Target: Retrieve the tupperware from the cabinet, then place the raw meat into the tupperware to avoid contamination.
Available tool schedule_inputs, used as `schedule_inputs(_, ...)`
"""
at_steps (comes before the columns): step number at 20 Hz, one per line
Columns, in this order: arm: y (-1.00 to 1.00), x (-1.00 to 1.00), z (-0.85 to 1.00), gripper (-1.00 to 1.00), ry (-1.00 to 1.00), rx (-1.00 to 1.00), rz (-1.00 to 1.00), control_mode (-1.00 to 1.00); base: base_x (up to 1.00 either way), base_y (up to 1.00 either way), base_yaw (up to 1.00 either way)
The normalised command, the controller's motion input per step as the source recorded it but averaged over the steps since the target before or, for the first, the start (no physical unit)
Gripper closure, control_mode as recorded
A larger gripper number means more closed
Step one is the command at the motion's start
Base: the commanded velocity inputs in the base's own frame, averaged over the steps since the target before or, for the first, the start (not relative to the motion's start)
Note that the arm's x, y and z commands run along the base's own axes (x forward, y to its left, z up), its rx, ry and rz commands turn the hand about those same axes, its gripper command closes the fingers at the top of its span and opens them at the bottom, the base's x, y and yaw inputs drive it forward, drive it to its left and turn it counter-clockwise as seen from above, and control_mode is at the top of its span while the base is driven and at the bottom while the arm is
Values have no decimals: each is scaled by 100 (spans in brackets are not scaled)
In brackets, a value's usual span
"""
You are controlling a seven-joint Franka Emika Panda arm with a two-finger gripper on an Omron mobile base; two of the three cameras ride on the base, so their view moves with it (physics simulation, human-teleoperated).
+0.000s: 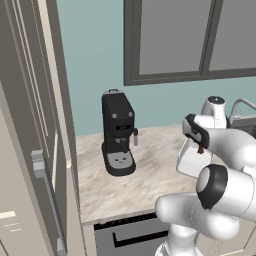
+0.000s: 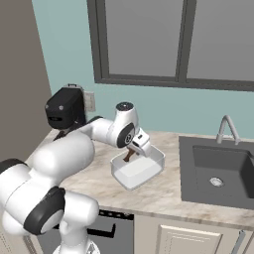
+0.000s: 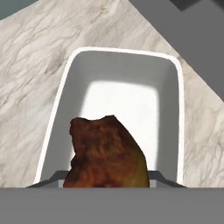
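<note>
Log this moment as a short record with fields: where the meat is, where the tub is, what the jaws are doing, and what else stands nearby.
raw meat: held in the gripper, above the open tub
tupperware: on the marble counter, lidless, nothing inside
jaws: closed on the meat
coffee machine: on the counter, left of the tub
sink: right of the tub
cabinet: at the far left
task stage: meat not yet released

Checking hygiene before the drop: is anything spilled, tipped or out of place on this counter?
Nothing stands out. The tub sits upright on the counter, empty and clean inside, and the meat hangs over it in the gripper. The coffee machine stands upright.
</note>
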Motion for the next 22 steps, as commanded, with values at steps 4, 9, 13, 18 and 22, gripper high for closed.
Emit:
schedule_inputs(4,-7,11,-15,100,0,0,-6,-100,0,0,0)
schedule_inputs(9,-4,9,-17,100,0,0,-6,-100,0,0,0)
schedule_inputs(13,-5,2,-15,100,0,0,-5,-100,0,0,0)
schedule_inputs(18,-5,0,-12,100,0,0,-4,-100,0,0,0)
schedule_inputs(22,-5,0,-10,100,0,0,-4,-100,0,0,0)
